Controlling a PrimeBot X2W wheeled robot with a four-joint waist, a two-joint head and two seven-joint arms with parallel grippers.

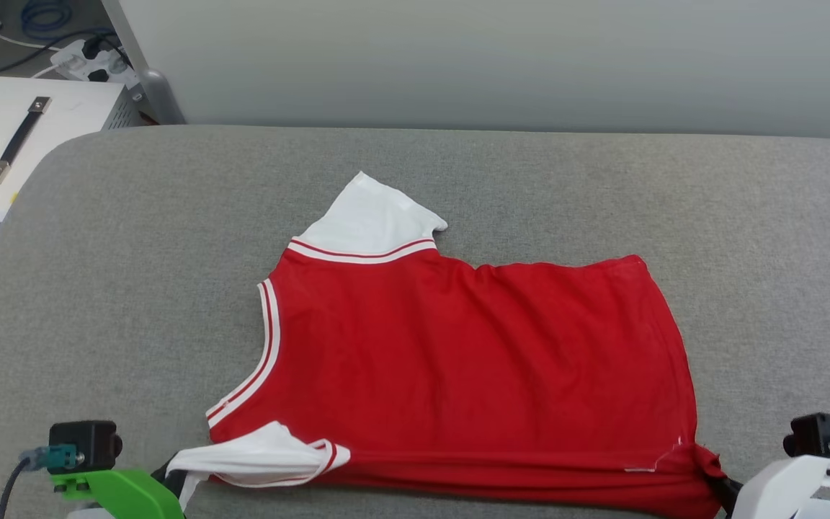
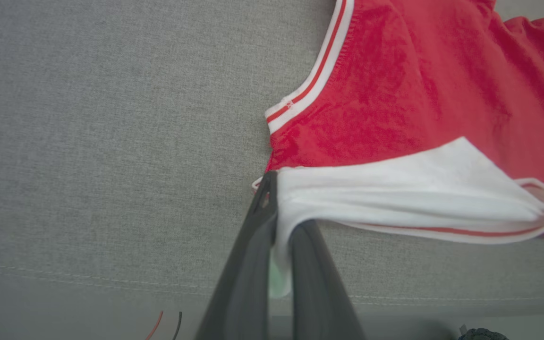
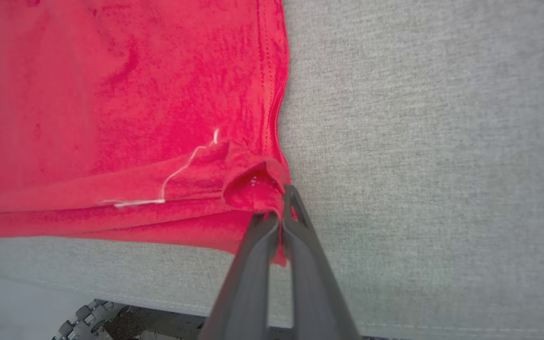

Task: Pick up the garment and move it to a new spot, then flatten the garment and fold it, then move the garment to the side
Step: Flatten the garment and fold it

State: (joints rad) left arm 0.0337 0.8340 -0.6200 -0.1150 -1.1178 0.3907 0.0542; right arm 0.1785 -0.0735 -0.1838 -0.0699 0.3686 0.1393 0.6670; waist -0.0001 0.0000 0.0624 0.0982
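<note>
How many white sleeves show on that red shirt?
2. One sleeve sticks out at the far edge; the other sleeve lies near left, pinched by the left hand.

The desk [image 1: 134, 238] is covered in grey woven cloth, with a rounded far-left corner and a stitched seam along its near edge. On it lies the garment [image 1: 458, 360], red (white sleeves, striped trim), spread mostly flat toward the desk's near edge, one white sleeve pointing at the desk's far edge.
</note>
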